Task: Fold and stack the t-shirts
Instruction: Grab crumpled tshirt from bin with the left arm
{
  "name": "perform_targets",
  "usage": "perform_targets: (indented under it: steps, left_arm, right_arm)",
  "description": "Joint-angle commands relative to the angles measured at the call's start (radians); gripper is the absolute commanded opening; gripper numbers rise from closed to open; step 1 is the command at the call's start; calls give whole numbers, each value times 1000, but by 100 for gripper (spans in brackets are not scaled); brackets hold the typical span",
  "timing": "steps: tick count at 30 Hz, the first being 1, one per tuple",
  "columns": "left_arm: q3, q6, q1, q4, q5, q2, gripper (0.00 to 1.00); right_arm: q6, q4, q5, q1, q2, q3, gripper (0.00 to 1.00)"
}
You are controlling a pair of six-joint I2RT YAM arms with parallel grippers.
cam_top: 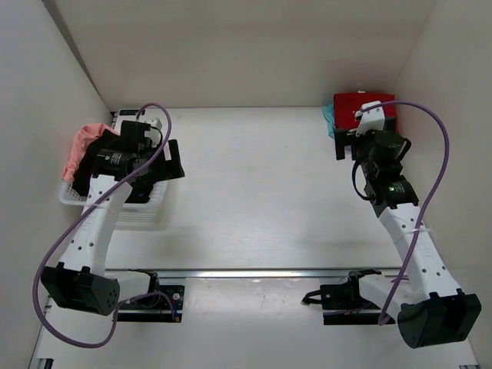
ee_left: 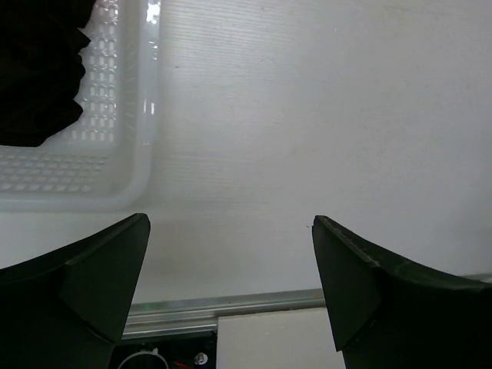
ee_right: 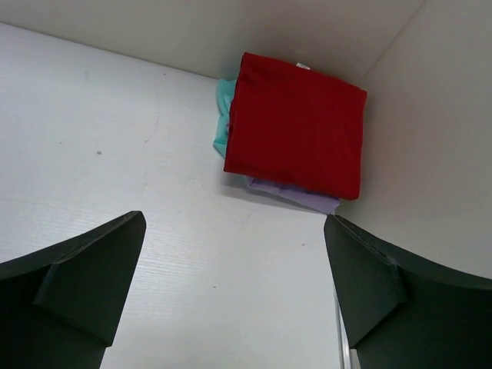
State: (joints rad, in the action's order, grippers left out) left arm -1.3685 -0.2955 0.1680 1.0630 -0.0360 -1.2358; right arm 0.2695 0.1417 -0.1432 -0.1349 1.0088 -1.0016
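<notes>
A folded red t-shirt [cam_top: 357, 102] [ee_right: 296, 131] lies on top of a stack in the back right corner. A teal t-shirt [cam_top: 329, 119] [ee_right: 221, 115] and a lilac t-shirt [ee_right: 296, 196] stick out from under it. My right gripper [cam_top: 365, 132] [ee_right: 234, 219] is open and empty, just in front of the stack. A black t-shirt [cam_top: 94, 157] [ee_left: 38, 69] and a salmon-pink t-shirt [cam_top: 81, 146] lie crumpled in the white mesh basket [cam_top: 142, 215] [ee_left: 100, 169] at the left. My left gripper [cam_top: 157, 173] [ee_left: 229, 223] is open and empty at the basket's right side.
White walls enclose the table at the back, left and right; the stack sits close against the right wall [ee_right: 430, 154]. A metal rail [cam_top: 254, 272] [ee_left: 231, 307] runs along the near edge by the arm bases. Purple cables loop beside both arms.
</notes>
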Motion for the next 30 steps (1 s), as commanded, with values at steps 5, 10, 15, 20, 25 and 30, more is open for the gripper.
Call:
perform_targets:
  steps: [5, 10, 15, 20, 25, 30]
  left_arm:
    - [40, 69, 13, -30, -263, 125, 99]
    - [97, 56, 21, -16, -116, 194, 99]
    - [-59, 53, -34, 36, 68, 58, 98]
    - [-203, 15, -126, -116, 191, -156, 15]
    - [-406, -5, -219, -95, 266, -436, 5]
    - [-431, -18, -271, -122, 260, -590, 0]
  right_arm:
    - [-15, 12, 16, 21, 14, -13, 99]
    - [-18, -2, 34, 32, 37, -12, 99]
    - [-16, 4, 44, 21, 62, -23, 99]
    - [-61, 50, 85, 15, 51, -28, 100]
    - [-47, 87, 111, 17, 44, -20, 99]
    - [-36, 101, 93, 24, 40, -3, 99]
